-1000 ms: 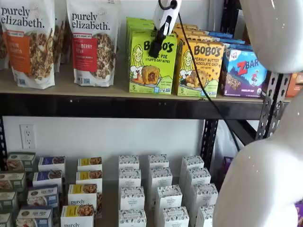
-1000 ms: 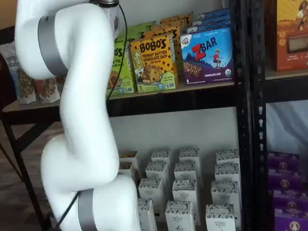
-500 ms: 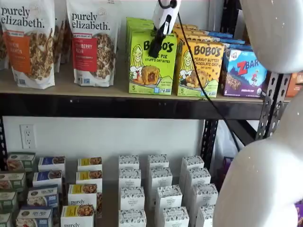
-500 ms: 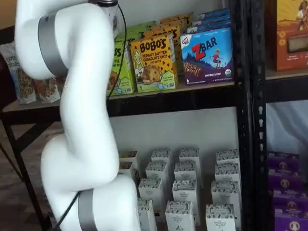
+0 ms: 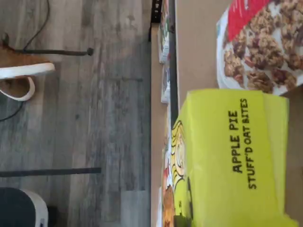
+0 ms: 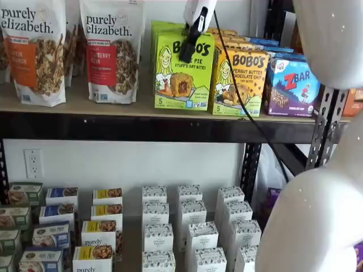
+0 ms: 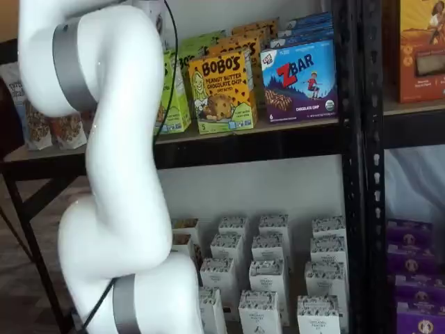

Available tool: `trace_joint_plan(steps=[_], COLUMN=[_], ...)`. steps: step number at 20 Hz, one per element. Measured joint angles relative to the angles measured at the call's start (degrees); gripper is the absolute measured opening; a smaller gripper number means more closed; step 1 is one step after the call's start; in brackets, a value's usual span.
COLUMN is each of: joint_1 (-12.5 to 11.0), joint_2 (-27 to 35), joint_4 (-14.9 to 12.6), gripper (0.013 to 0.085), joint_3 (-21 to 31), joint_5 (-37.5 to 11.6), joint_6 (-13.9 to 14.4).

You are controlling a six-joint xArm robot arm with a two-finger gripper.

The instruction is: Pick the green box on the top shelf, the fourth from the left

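One pincer hangs before the green box's upper edge, its grip unclear.

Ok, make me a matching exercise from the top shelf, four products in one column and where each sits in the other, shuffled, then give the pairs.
Column one:
1. green Bobo's Apple Pie box
2. Bobo's Peanut Butter Chocolate Chip box
3. ZBar box
4. Purely Elizabeth berry granola bag

Column two:
A. between the green and blue boxes
B. directly under the black fingers
C. just left of the green box
D. nearest the right-hand upright

Pairs: 1-B, 2-A, 3-D, 4-C
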Motion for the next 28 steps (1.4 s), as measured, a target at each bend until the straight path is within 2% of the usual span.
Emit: trace_joint_plan(steps=[10,18,28], joint_1=[-0.6,-0.3,-1.2], joint_2=[-5.7,-9.2,-13.8], joint_4=[2.4,2.0,1.6], gripper=[0.0130,0.0130,0.0130], joint_3=[0.3,1.0,4.2], joint_5=[5.1,8.8,12.3], joint_6=[1.5,2.5,2.0])
